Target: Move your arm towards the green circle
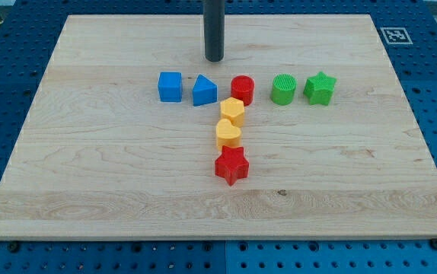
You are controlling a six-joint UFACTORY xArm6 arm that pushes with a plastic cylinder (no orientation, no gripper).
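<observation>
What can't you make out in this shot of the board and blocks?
- Camera view: my rod's upper part is cut off by the top edge; my tip shows, above the blue triangle.
- The corner marker is too small to read.

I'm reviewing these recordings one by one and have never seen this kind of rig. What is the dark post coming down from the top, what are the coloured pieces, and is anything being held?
The dark post is the end of a robot arm: a plain rod with no gripper, so nothing is held. It only pushes blocks by sliding its lower end, my tip, along the wooden board. There is one camera, looking down at the board from the front.

A row runs across the board: blue cube, blue triangle, red cylinder, green circle, green star. Below the red cylinder a column descends: yellow hexagon-like block, yellow heart, red star.

My tip stands above the row, just up from the blue triangle, touching no block. The green circle, its target, lies to the view's right and slightly lower.
</observation>
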